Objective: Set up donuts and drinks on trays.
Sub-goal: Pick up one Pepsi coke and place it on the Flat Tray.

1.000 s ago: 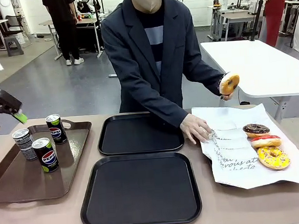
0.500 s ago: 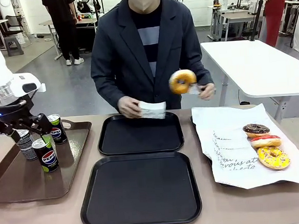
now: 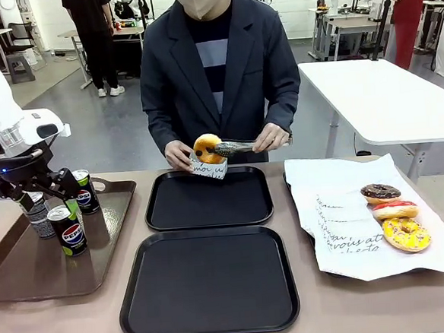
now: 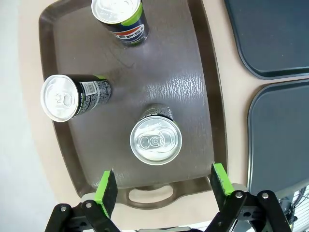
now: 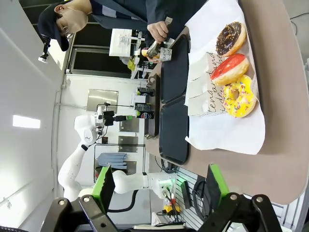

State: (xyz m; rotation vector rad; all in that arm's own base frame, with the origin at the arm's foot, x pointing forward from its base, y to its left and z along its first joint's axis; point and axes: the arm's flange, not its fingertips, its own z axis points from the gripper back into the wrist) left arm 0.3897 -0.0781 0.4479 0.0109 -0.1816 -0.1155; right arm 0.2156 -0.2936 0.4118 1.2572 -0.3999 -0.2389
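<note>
The left claw point(image 4: 163, 182) hangs wide open over the long brown plastic tray with handles point(image 4: 193, 96) and holds nothing; a small slim can with a silver top point(image 4: 155, 141) stands right below the gap between its two fingers; so I think the step now is to pick up this can. A black Pepsi can point(image 4: 120, 21) and one more black can point(image 4: 72, 96) stand near it on the same brown tray, not touching it. To do this well, the claw should go straight down with the can in the middle of the gap, so no finger bumps the top; it should close softly on the round side, under the rim, since a thin can may dent or slip; then it should lift straight up, so the other cans do not tip.

The can should end up standing on a black tray; the near black square plastic tray point(image 3: 209, 280) and the far black square plastic tray point(image 3: 207, 199) both lie bare on the tan bench point(image 3: 369, 305). The near one looks safer; over the far one a person's hand point(image 3: 270, 139) uses metal tongs point(image 3: 236, 146) to put a golden glazed ring donut point(image 3: 208, 147) into a white paper sleeve point(image 3: 209, 168).

The right claw point(image 5: 159, 188) is open and empty too, well apart from the chocolate donut point(image 5: 231, 38), the pink donut point(image 5: 231, 69) and the yellow sprinkled donut point(image 5: 239, 96) on the white printed paper sheet point(image 5: 227, 130).
</note>
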